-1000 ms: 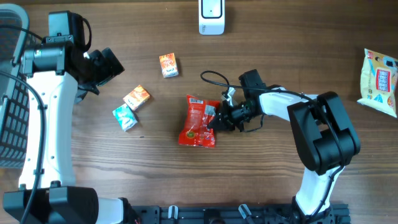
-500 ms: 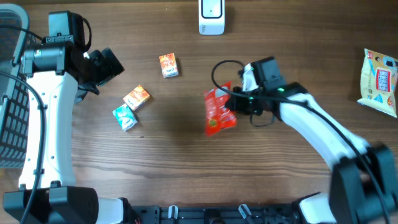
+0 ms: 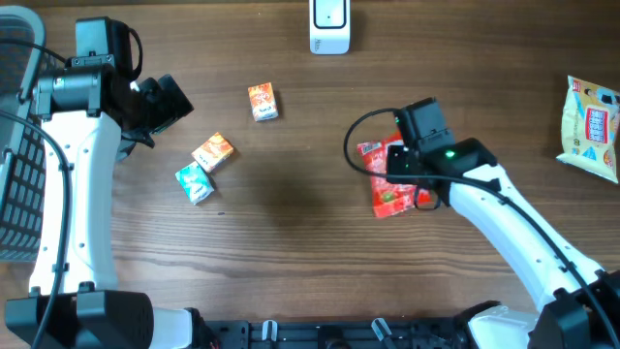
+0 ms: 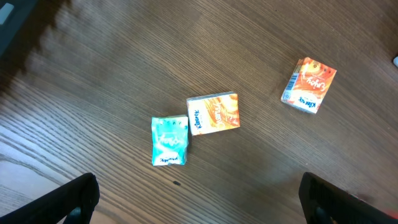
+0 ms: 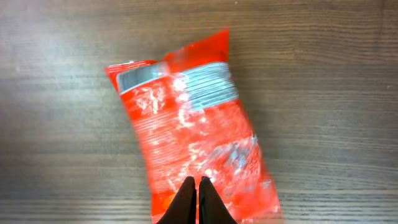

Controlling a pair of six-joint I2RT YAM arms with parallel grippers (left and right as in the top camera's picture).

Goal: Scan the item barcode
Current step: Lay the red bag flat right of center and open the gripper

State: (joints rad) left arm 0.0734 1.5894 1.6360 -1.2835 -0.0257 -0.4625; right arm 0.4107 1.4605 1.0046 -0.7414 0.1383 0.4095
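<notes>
Two arms and five packaged goods are showing on the wooden table (image 3: 291,242); I am logging them as follows.

Item 1, red bag (image 3: 387,194): held by the right gripper (image 5: 198,184), a little toward 3 o'clock of the table's centre. The jaws are pressing together on the film at the bag's near edge, a thin pinch only. A pale label patch (image 5: 180,81) is facing up toward the wrist camera, too blurred for me to be reading any bars on it.

Item 2, scanner (image 3: 329,24): standing at the table's 12 o'clock edge, at roughly 11 o'clock from the bag and well apart from it.

Item 3, left gripper (image 3: 167,101): idling at 10 o'clock, jaws spread wide and holding nothing, its camera looking down on three small packs (image 4: 212,114).

Item 4, yellow snack bag (image 3: 591,116): lying at the 3 o'clock edge, not involved.

Hazards I am weighing:
- The slippery film could be sliding out of so narrow a pinch during a carry toward 12 o'clock.
- The bag could be swinging or twisting, leaving the label turned away from the scanner's window.
- Crumpled film could be throwing glare and spoiling the read.
- The loose cable (image 3: 354,145) looping beside the bag could be snagging it.
</notes>
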